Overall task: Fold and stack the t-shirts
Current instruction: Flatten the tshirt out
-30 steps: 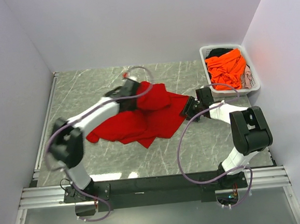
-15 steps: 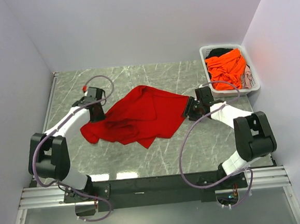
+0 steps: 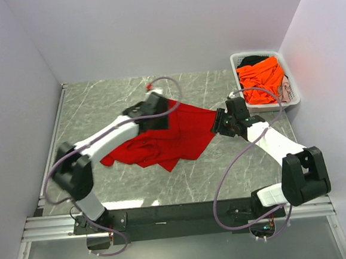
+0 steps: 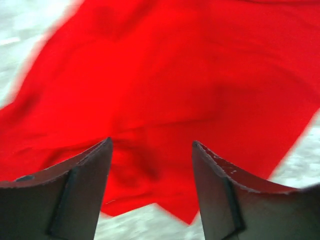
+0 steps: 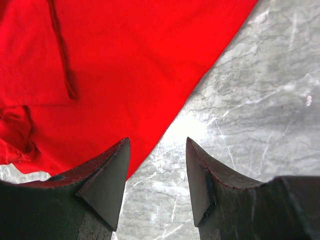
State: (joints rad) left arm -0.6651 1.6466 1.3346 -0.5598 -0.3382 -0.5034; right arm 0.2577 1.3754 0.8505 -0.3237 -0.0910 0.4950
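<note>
Left tool [image 4: 152,145] and right tool [image 5: 157,142] hang spread, empty, above the limp red t-shirt [image 3: 173,135]; its corners look easiest to pinch.

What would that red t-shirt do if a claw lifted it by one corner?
The red t-shirt would probably droop limply: it lies rumpled in soft folds. It likely weighs little, being thin cloth. Pushed, it would probably bunch up rather than slide whole across the table.

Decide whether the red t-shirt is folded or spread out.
Spread out and rumpled: the red t-shirt lies wide and uneven on the table, with no tidy folds.
</note>
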